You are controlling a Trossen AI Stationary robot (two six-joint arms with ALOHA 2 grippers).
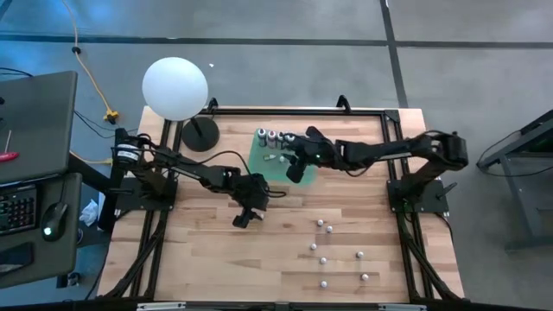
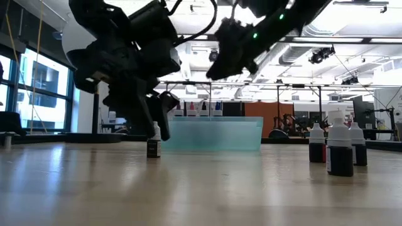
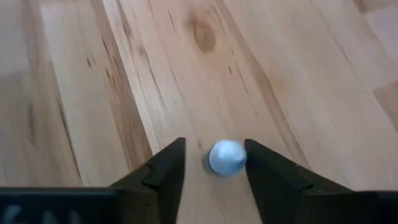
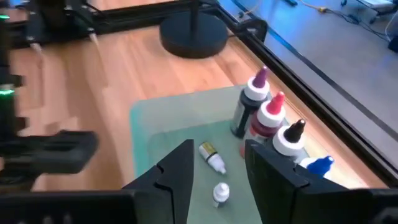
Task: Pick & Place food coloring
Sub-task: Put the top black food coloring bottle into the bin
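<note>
My left gripper (image 1: 244,216) (image 3: 214,165) hangs low over the table's middle, open, pointing down. Its fingers stand either side of one small whitish-capped food coloring bottle (image 3: 227,157) (image 2: 153,148) that stands upright on the wood. My right gripper (image 1: 295,171) (image 4: 217,165) is open above the green tray (image 1: 259,158) (image 4: 168,118). In the tray, several larger bottles with purple, pink, dark and blue tops (image 4: 267,118) stand upright, and one small whitish bottle lies on its side and another stands upright. Several more small bottles (image 1: 323,259) stand on the table's near right part. My left gripper comes at the small bottle from above, with one finger (image 3: 264,174) close beside its white cap (image 3: 239,155) and a gap showing at the other finger. I cannot tell whether it touches the cap. The bottle's base is on the table.
A white globe lamp (image 1: 175,86) on a black round base (image 1: 200,134) stands at the far left corner, beside the tray. A black frame (image 1: 302,110) runs along the table's edges. The low view shows three small bottles (image 2: 340,150) close by on the right. Bare wood lies near left.
</note>
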